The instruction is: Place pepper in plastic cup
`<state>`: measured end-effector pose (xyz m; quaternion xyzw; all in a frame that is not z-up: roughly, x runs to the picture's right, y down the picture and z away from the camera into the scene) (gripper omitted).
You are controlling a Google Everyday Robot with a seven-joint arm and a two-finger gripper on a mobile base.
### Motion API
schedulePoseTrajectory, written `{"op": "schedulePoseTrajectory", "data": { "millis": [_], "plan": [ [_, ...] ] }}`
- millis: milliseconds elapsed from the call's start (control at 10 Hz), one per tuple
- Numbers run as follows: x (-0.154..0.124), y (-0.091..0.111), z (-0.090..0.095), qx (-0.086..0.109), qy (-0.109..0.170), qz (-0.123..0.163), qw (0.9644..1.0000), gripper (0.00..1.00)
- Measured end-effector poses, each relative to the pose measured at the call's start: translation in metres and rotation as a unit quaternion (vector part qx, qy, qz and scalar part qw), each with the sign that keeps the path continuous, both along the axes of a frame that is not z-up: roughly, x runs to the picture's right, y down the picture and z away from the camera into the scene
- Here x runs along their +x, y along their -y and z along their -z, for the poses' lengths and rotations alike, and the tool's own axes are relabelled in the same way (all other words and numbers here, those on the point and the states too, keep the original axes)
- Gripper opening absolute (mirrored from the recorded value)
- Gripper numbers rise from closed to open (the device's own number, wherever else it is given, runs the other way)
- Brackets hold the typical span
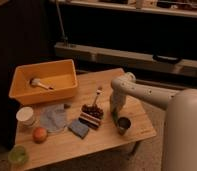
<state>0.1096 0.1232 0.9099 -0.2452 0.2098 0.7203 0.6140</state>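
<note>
Gripper [116, 117] — low, beside metal cup [123, 125]

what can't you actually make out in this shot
- Slim green pepper: only partly recognisable, between the pincer's fingers; the pincer low beside the shiny metal cup may hide the rest.
- Small translucent green plastic cup, picture's lower-left corner: inside too blurred to read.
- Pale object in the orange plastic bin: too blurred to identify.

Matt wooden counter [104, 144]; shiny metal cup [123, 124] near its right edge, the smooth pale hand [115, 114] just beside it; translucent plastic cup [17, 155] at front-left corner.
</note>
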Motion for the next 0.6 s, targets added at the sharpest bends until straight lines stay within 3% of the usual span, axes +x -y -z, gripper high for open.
{"op": "schedulePoseTrajectory", "data": {
  "millis": [200, 300, 500, 600],
  "plan": [
    [-0.006, 0.011, 0.008, 0.02, 0.009, 0.006, 0.9997, 0.0],
    [-0.01, 0.023, 0.018, 0.041, 0.014, 0.013, 0.999, 0.0],
    [-0.025, 0.056, 0.053, 0.099, 0.04, 0.03, 0.9938, 0.0],
    [-0.033, 0.069, 0.068, 0.126, 0.057, 0.04, 0.9896, 0.0]
  ]
}}
